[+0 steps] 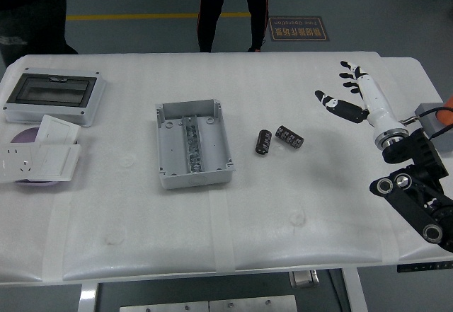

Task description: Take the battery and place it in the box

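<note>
Two dark batteries lie just beside each other, one (264, 142) nearer the open grey box (192, 142), the other (290, 136) nearer the right hand (356, 96). Its fingers (349, 75) are spread and empty — apparently readied for a grasp — with both batteries lying apart from them, toward the box.

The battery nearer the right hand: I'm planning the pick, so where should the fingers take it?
Probably across the middle of the right battery, from above. It lies flat, angled, and its left end nearly meets the other battery. The right hand is open.
</note>
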